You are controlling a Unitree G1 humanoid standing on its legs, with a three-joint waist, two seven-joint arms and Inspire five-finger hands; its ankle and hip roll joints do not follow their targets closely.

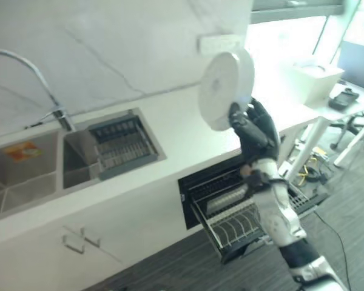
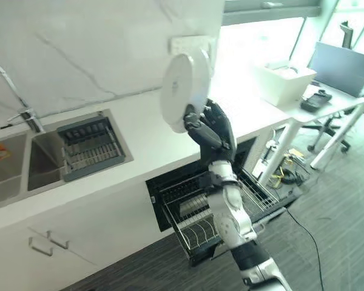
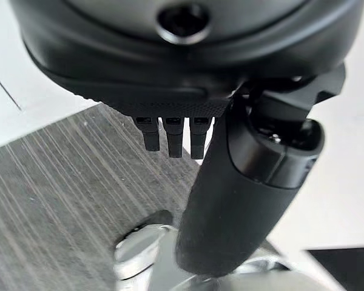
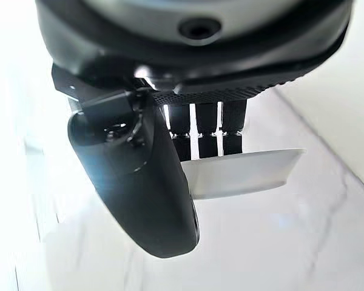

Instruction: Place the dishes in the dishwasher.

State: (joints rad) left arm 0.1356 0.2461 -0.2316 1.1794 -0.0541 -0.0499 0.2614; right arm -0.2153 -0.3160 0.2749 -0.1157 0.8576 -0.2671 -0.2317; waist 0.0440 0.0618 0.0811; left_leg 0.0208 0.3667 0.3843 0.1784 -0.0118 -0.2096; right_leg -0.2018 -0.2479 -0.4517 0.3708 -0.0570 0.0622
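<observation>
Plate (image 1: 226, 88), white and round, is held up on its edge above the white counter (image 1: 170, 130), gripped at its lower rim by the right hand (image 1: 255, 130), whose fingers and thumb are curled on it. At 6 o'clock from the plate the dishwasher (image 2: 170, 194) stands open, its wire rack (image 2: 197, 227) pulled out. At 9 o'clock from the hand is the sink (image 1: 30, 173) with a tap (image 1: 54, 109). The left hand (image 3: 242, 200) is over the floor, with fingers relaxed and holding nothing.
</observation>
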